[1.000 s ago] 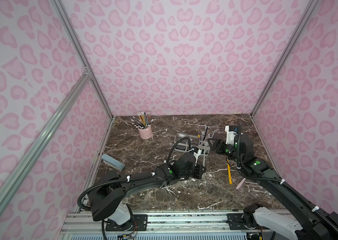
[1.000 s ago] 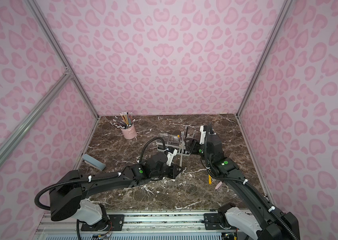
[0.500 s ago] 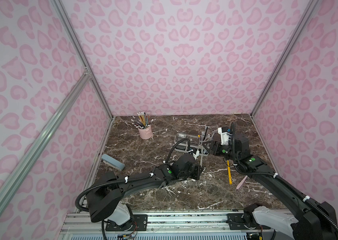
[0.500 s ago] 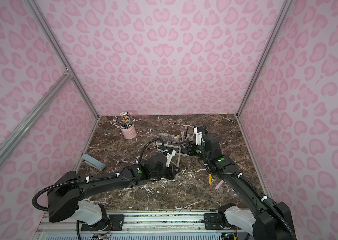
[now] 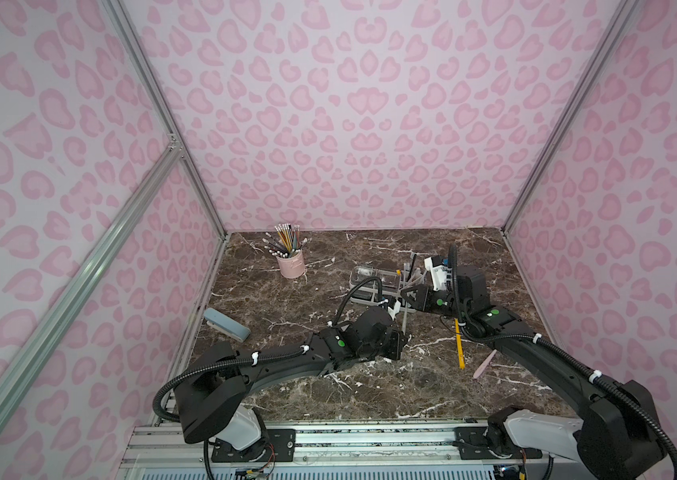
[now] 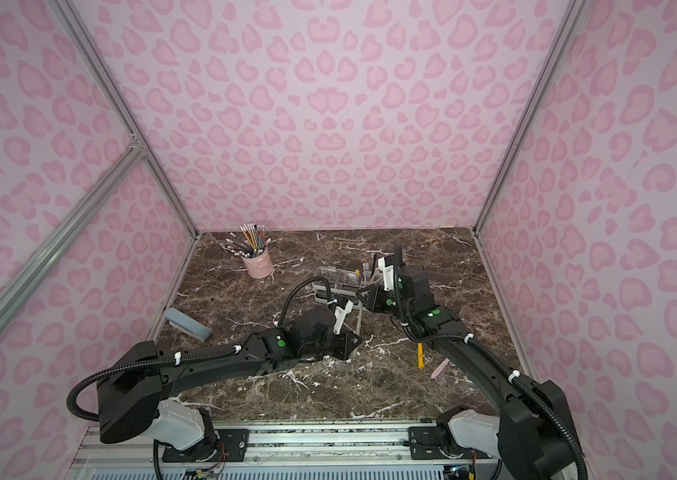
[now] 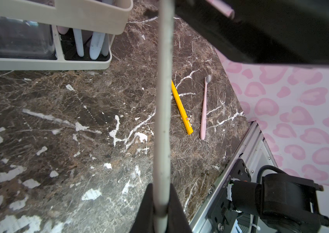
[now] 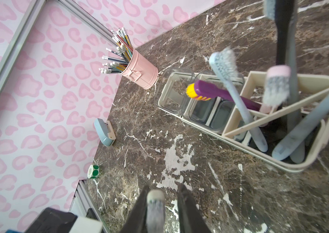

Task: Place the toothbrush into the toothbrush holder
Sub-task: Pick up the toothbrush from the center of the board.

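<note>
Directions are clock-face on the brown marble tabletop point(image 5: 328, 399), with 12 at the back wall and 6 at the robot bases. The left gripper point(image 7: 160, 187) is clenched on the handle end of the pale grey plastic toothbrush point(image 7: 164, 90), both black jaws pressed against the shaft. In both top views the toothbrush point(image 5: 404, 323) stands nearly upright, just off the 6 o'clock side of the white rectangular plastic toothbrush holder point(image 8: 292, 169) and outside it. The right gripper point(image 8: 164, 189) straddles the bristled head. One jaw lies against the head and a gap shows on the other side, so this tool is not clamped. The holder sits slightly toward 1 o'clock from the table centre. Its two clear square boxes are at its 9 o'clock end and its divided compartment at its 3 o'clock end. That compartment holds several brushes, among them a purple and yellow toothbrush point(image 8: 216, 93) and a light blue toothbrush point(image 8: 238, 100). A round pink metal cup of pencils point(image 5: 291, 264) stands at 11 o'clock. A blue-grey oblong case point(image 5: 226, 324) lies at 9 o'clock. A yellow stick-shaped handle point(image 7: 181, 109) and a pink toothbrush point(image 7: 204, 113) lie apart from each other at 4 o'clock. A green sticker roll point(image 8: 93, 171) lies at the table's left edge.
</note>
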